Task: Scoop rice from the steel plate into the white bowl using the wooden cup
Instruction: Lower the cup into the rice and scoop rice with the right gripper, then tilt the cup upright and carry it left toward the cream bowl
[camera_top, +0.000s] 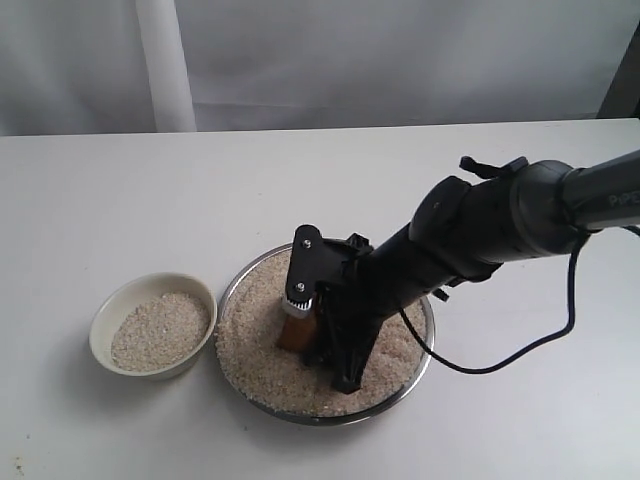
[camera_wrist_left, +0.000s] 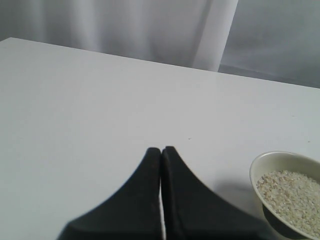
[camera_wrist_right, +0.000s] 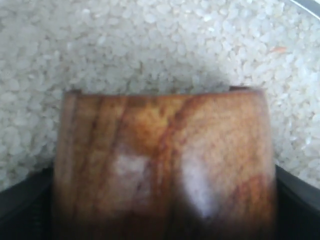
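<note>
Risk 1: your right fingers grip the cup, sunk in rice on the plate; left fingers closed, empty; a tilted or hurried lift would spill grains on the bench short of the bowl.

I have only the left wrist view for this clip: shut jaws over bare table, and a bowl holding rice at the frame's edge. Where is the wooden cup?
Observer: The wooden cup is clamped in the right gripper, down in the rice on the steel plate.
Operator: Is it digging in?
Observer: In the right wrist view the cup's far rim meets the grains. Its side faces the camera, so its inside is hidden.
Operator: Where is the plate relative to my bowl?
Observer: In the exterior view the white bowl sits close on the plate's left. I cannot tell whether they touch.
</note>
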